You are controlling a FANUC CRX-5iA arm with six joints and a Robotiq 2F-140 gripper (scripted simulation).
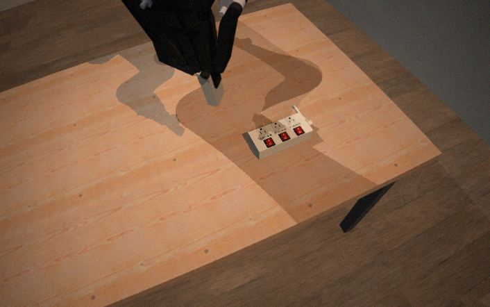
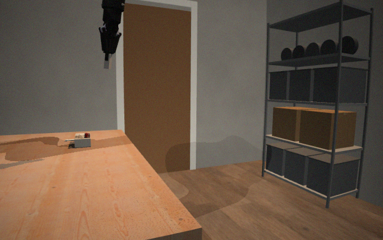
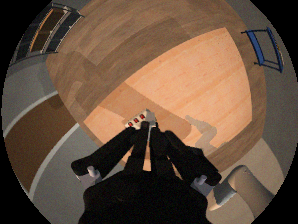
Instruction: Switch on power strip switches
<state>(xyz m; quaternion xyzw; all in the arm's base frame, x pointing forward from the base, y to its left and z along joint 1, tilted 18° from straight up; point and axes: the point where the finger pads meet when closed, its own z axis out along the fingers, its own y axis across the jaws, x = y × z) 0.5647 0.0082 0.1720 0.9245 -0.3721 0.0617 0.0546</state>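
Three red switches (image 1: 284, 136) faced up on the power strip (image 1: 278, 137); the gripper (image 1: 211, 94), pinched narrow and empty, hung at its ten o'clock.

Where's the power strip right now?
Top view: power strip lies switches-up on the table near its right edge, apart from the shut gripper hanging up-left.

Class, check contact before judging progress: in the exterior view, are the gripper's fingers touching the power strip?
No, the gripper hangs high above the table, well apart from the power strip.
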